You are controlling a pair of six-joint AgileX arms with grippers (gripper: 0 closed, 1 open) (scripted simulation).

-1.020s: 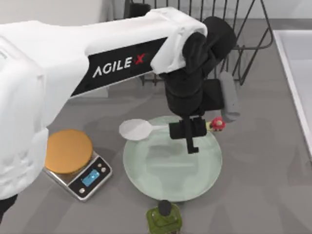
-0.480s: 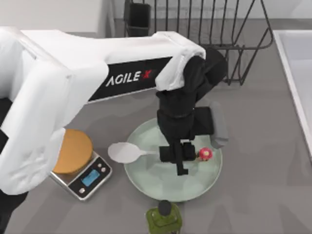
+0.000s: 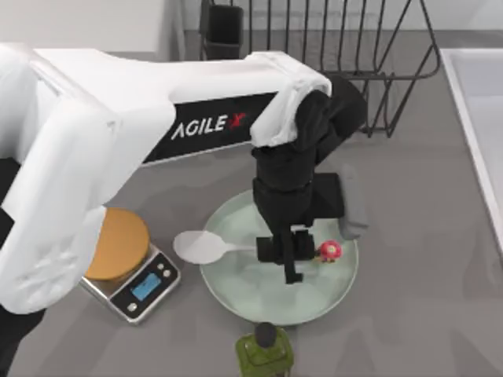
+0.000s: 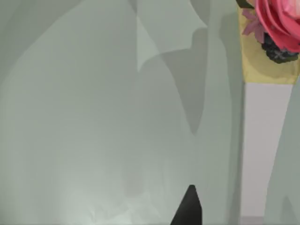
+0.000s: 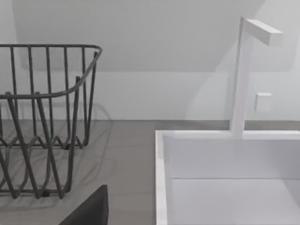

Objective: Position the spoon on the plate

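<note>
Tabletop [image 3: 440, 259]: plain grey surface, seen from above; a pale wall runs along its far edge.
Sink [image 3: 479, 118]: white basin at the right edge of the tabletop; the right wrist view shows its rim [image 5: 161, 178] and a white faucet [image 5: 243, 75].
Dish rack [image 3: 346, 47]: dark wire rack at the back, centre; also seen from the right wrist [image 5: 42, 117].
Kitchen scale [image 3: 130, 271]: on the left, orange disc on top, blue display facing front.
Green bottle [image 3: 266, 353]: at the front edge, just beside the plate.
Plate [image 3: 236, 294]: pale mint-green, in the middle of the tabletop, right of the scale.
Spoon [image 3: 200, 246]: handle lies across the plate, white bowl overhangs the plate's left rim, flower knob [image 3: 329, 250] over the plate's right part.
Left end effector [image 3: 288, 250]: over the plate, fingers open around the spoon's handle.
Right arm: parked near the sink.
Change from half a second ago: almost none; arm, spoon and plate sit as before. A second ago the spoon was held nearer the plate's far rim.
</note>
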